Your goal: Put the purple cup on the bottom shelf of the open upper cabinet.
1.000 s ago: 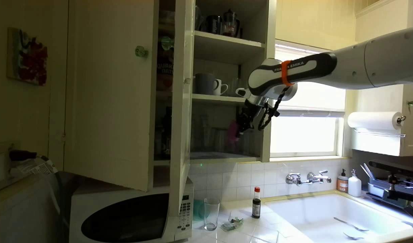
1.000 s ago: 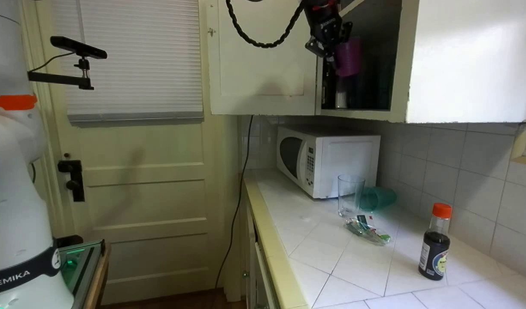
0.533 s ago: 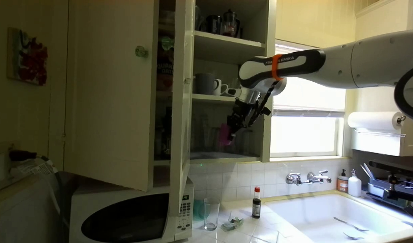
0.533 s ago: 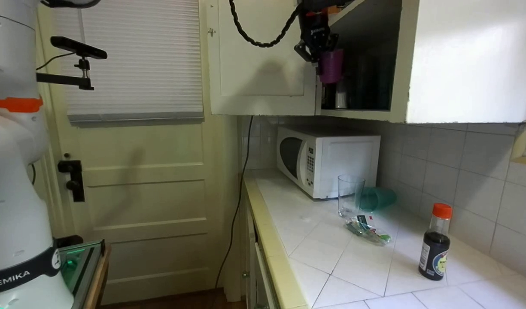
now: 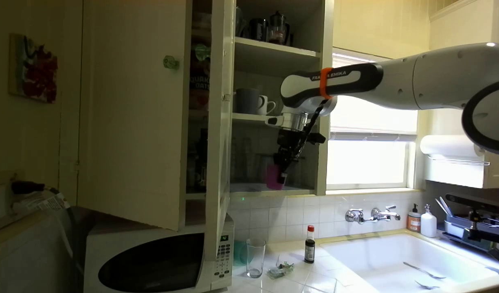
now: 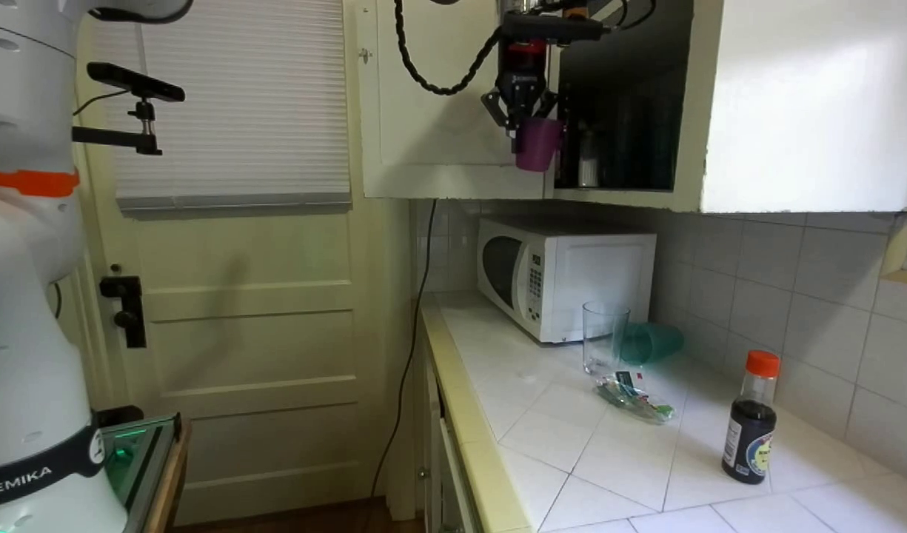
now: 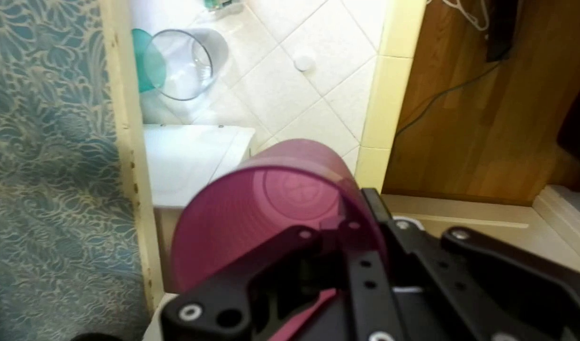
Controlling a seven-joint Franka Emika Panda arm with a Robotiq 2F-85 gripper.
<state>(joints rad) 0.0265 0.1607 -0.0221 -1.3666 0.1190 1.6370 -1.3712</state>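
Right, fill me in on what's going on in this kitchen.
A Franka arm holds a purple cup in its end effector, which is clamped on the cup's wall. The cup hangs mouth up outside the open upper cabinet, not yet on its bottom shelf. On the tiled counter, a clear glass stands near a teal tumbler lying on its side.

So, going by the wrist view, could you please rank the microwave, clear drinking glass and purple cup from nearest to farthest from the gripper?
1. The purple cup: pinched by its wall in the gripper.
2. The microwave: on the tiled counter below, left of the cup in view.
3. The clear drinking glass: on that counter, past the microwave, upper left.
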